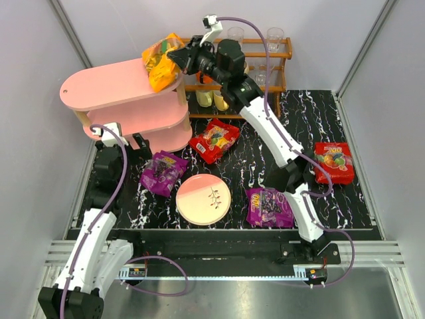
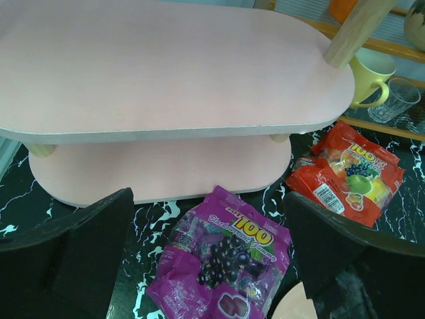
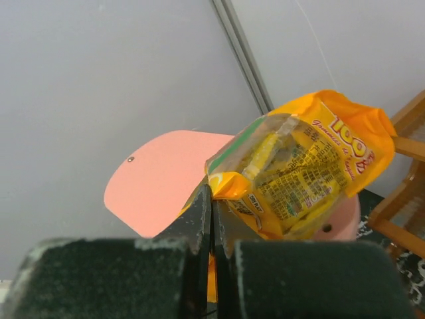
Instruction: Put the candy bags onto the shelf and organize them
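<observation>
Nearest the lens in the right wrist view, the right gripper (image 3: 211, 196) has its black fingers pinched together on a corner of the glossy orange-yellow candy pouch (image 3: 305, 173). That pouch hangs tilted over the right end of the top board; whether it touches the board cannot be told.

Underneath everything lies the black white-veined tabletop (image 1: 332, 199). At its far left stands the pink three-tier shelf (image 1: 106, 86) with oblong boards and pale wooden posts. Its middle and bottom boards carry no pouches. Just right of it is the brown wooden rack (image 1: 262, 42) holding glasses and mugs.

At about middle-board height in front of the shelf, the left gripper (image 2: 209, 219) has its jaws spread wide and grips nothing.

Near the front edge sits the round pink-and-cream plate (image 1: 203, 199). One purple pouch (image 1: 163, 173) lies on the table just left of it, and another purple pouch (image 1: 269, 207) lies to its right. One red pouch (image 1: 214, 140) lies near the shelf's foot, and a second red pouch (image 1: 334, 161) lies well apart at the right edge.
</observation>
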Controlling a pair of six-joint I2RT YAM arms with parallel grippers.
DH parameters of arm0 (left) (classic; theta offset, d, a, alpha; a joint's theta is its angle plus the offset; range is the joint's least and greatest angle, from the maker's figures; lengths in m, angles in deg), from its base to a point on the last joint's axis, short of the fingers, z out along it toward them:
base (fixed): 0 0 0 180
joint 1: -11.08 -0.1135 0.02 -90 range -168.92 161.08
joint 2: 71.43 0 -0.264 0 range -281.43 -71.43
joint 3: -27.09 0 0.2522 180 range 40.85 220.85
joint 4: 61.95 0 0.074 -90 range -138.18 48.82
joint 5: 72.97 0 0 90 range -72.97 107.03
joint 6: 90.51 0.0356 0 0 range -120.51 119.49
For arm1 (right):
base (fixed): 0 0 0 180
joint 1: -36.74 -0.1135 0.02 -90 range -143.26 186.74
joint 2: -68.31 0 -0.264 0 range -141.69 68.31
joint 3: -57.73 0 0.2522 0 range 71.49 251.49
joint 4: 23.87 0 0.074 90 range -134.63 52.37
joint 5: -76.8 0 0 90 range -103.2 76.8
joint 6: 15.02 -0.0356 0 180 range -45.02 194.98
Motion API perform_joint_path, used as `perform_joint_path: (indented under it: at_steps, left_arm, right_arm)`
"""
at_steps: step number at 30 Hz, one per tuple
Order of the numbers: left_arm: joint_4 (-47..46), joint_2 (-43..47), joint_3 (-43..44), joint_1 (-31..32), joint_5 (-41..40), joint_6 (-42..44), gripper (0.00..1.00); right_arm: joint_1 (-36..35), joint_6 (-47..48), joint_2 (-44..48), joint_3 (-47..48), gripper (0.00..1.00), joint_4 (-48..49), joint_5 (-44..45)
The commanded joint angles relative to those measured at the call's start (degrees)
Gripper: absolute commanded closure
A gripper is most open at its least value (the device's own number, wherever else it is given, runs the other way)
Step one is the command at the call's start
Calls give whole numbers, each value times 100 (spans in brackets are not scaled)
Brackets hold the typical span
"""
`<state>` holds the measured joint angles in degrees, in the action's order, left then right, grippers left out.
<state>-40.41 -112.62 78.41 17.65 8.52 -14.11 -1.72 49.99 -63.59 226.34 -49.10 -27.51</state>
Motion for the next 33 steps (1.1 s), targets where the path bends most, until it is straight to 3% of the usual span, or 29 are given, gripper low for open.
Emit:
perform_joint_path:
  at_steps: [1, 9, 14, 15, 16, 17, 18, 21, 27, 33]
  left_arm:
    - [-13, 190, 155, -6, 78, -10, 1]
    - [137, 541, 59, -6, -115, 42, 1]
    - [216, 612, 14, -6, -151, 42, 1]
    - [216, 621, 6, -6, -159, 42, 1]
    - [225, 612, 6, -6, -159, 42, 1]
    - [225, 612, -3, -6, -177, 42, 1]
    - [225, 621, -12, -6, -186, 42, 1]
    - [260, 595, 6, -6, -186, 16, 1]
    - [322, 638, 41, -6, -203, -2, 1]
    - [427, 665, 129, -6, -370, -19, 1]
  right_arm:
    - [-381, -137, -73, 441, 100, 1102, 182]
    - [-1049, -76, -398, 309, 100, 1366, 683]
    - [-1076, -304, -644, 423, 99, 1366, 859]
    - [-1076, -304, -662, 415, 95, 1366, 859]
    - [-1076, -287, -705, 380, 83, 1375, 842]
    - [-1067, -278, -723, 388, 65, 1375, 798]
    - [-1067, -261, -741, 397, 38, 1340, 798]
    - [-1050, 37, -627, 301, 11, 1199, 894]
    - [-988, 863, 654, -1103, 5, 1541, 1228]
    - [-691, 1365, 2552, -3729, 5, 2402, 1948]
